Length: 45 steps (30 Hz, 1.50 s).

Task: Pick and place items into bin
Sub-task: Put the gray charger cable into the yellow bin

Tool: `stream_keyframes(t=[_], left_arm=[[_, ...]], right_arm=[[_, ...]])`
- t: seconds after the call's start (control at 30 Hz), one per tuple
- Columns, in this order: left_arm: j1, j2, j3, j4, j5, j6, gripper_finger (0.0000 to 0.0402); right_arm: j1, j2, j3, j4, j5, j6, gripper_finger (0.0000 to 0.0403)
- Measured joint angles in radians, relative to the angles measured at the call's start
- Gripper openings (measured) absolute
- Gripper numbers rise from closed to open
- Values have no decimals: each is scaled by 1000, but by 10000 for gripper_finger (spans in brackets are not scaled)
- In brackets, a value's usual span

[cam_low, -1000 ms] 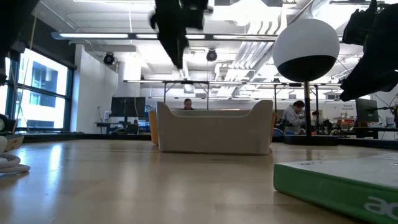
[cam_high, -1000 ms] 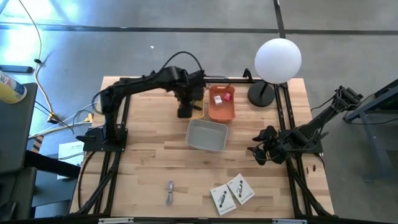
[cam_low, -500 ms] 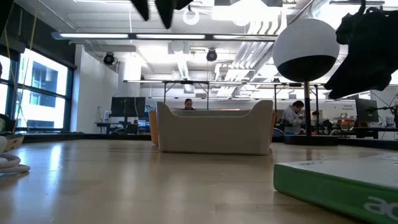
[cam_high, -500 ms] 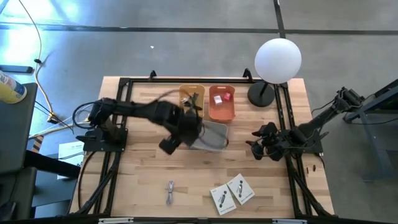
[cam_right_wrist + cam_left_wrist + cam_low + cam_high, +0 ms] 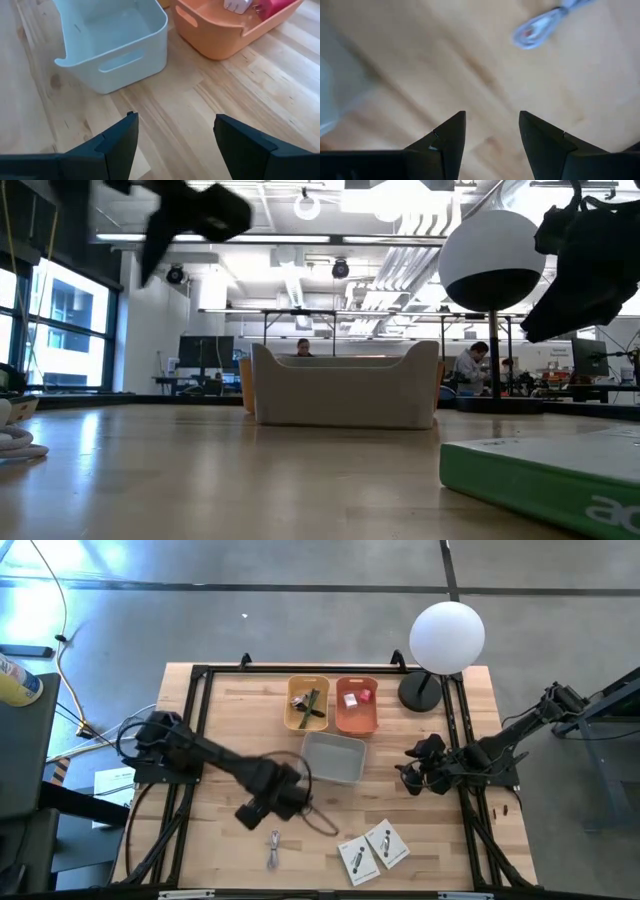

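Two white flat packets with dark marks lie side by side near the front edge of the wooden counter in the high view, with a small silver bit to their left. Behind them stand a grey plastic bin, a yellow bin holding a green-handled tool, and an orange bin with red and white cubes. The left pincer hangs above bare wood between the grey bin and the silver bit. The right pincer waits just right of the grey bin.

Low view: the grey bin sits mid-counter, a white globe lamp to its right.

Left wrist view: the dark fingers are spread, nothing between, the silver bit ahead.

Right wrist view: the fingers stand apart, empty, facing the grey bin and orange bin.
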State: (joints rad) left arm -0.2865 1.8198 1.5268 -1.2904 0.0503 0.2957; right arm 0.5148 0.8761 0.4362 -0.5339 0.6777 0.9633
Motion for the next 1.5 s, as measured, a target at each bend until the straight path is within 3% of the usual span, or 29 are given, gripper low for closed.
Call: stream_keyframes(t=[0.23, 0.5, 0.7, 1.0, 1.17, 1.37, 1.5], left_arm=[[-105, 1, -53, 120, 44, -317, 173], [-207, 1, -52, 252, 34, -554, 173], [-240, 1, -56, 248, -34, -787, 173], [-259, 1, -173, 344, -43, -1199, 173], [-320, 1, -210, 431, -48, -1468, 173], [-382, 4, -227, 485, -191, -1890, 173], [-362, 20, -228, 514, -138, -1902, 173]], right_arm=[[0, 0, 0, 0, 0, -44, 247], [0, 0, 0, -1, -42, -116, 247], [0, 0, 0, 0, -91, -108, 247], [3, 0, 0, 3, -196, -81, 247], [3, 0, 0, 0, -211, -184, 247], [-16, -5, 0, 3, -233, -349, 247], [-23, -20, 0, 5, -344, -448, 247]])
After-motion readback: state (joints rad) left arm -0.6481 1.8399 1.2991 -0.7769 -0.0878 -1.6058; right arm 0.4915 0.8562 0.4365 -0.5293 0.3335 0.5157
